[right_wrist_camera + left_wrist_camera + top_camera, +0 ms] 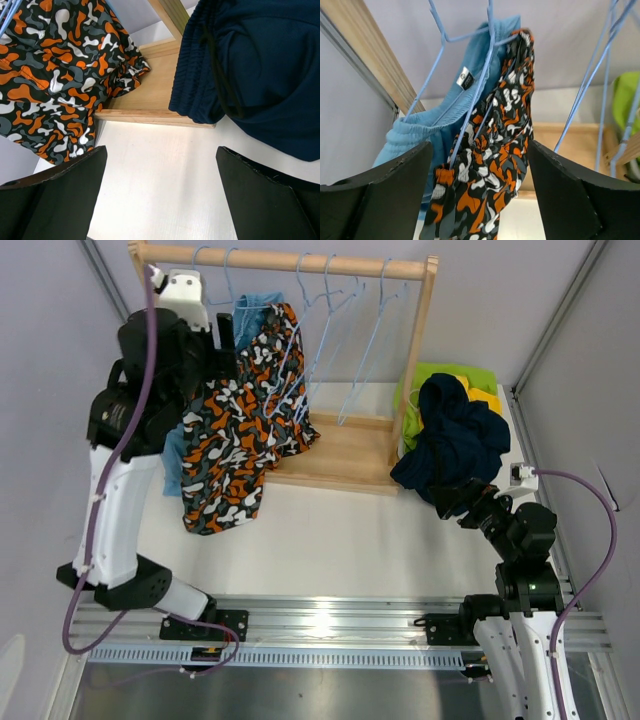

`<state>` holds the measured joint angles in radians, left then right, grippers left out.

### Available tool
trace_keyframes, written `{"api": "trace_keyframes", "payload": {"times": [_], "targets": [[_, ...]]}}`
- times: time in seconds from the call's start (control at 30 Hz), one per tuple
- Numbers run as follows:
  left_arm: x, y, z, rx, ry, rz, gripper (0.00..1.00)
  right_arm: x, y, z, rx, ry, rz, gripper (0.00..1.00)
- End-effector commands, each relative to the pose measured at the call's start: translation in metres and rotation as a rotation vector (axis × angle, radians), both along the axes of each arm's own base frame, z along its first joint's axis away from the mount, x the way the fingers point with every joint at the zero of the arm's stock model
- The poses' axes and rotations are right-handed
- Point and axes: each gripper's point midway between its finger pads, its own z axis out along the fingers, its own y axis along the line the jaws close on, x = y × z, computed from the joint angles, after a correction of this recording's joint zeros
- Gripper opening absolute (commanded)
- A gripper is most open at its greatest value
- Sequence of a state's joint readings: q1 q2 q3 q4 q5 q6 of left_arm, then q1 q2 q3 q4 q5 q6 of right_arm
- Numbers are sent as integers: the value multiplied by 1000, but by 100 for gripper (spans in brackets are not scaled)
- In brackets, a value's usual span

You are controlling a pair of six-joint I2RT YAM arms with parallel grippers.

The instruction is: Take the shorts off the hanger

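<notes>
Removed, heaped on white desk (330, 540): navy fabric shorts (455, 440), lime green shorts (452, 373), yellow shorts (487, 397). Remaining on blue wire hangers (490, 30): orange-black-white camouflage shorts (240, 430), light blue shorts (432, 131). Left tool (479, 150), right tool (161, 150) seen open, empty.

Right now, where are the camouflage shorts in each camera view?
Top external: the camouflage shorts hang left of centre, their lower end above the table.
Left wrist: the shorts fill the centre, just right of the light blue shorts.
Right wrist: the shorts fill the upper left.
Shared landmark: the wooden rack base, beside them in all three views.
</notes>
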<state>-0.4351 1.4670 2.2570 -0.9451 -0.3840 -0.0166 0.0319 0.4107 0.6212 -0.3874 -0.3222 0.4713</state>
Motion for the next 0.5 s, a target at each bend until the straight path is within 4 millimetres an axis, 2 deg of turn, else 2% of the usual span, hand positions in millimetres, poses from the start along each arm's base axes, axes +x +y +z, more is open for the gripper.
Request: {"api": "trace_keyframes", "payload": {"times": [0.0, 0.07, 0.1, 0.2, 0.23, 0.33, 0.47], "targets": [[21, 4, -15, 17, 43, -14, 84, -4, 0, 23, 4, -55, 0, 100], [28, 13, -12, 0, 38, 0, 84, -3, 0, 21, 4, -48, -3, 99], [38, 11, -21, -2, 62, 0, 84, -3, -1, 22, 6, -49, -6, 99], [48, 16, -18, -18, 60, 6, 84, -2, -1, 20, 5, -45, -8, 100], [55, 12, -23, -28, 73, -14, 84, -1, -1, 19, 3, -40, -9, 99], [67, 15, -32, -41, 99, -14, 84, 0, -2, 18, 3, -39, -14, 99], [76, 9, -43, -49, 132, -40, 75, 2, -2, 14, 1, -32, -15, 100]]}}
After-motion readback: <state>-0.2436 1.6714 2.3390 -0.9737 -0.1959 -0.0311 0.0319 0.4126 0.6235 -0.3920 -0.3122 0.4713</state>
